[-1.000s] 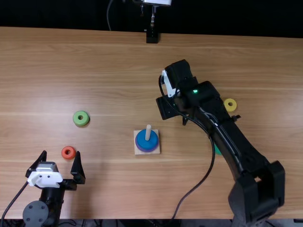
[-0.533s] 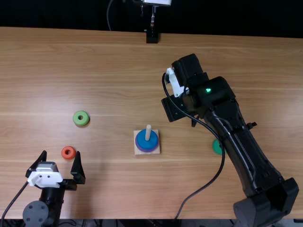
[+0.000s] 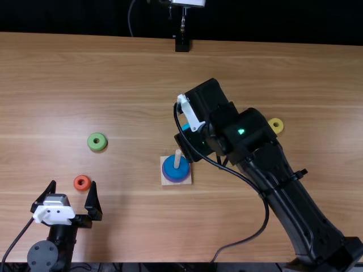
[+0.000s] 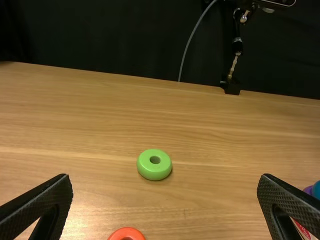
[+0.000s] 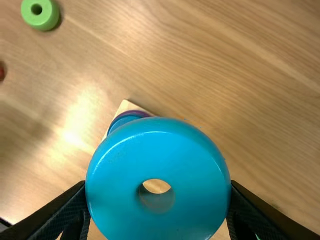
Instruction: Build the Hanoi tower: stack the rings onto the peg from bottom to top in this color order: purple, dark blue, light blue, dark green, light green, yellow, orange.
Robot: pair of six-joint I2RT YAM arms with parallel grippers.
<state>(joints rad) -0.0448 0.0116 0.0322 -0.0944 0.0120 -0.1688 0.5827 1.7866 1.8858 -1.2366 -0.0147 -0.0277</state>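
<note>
Jaws clamped around the light blue ring, the right gripper has just swung toward the peg, so lining up over the dark blue ring seems next, while the left gripper sits wide open.

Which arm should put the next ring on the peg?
The right, I'd say: its claw grips the light blue ring close to the peg. The left claw is open and farther away.
</note>
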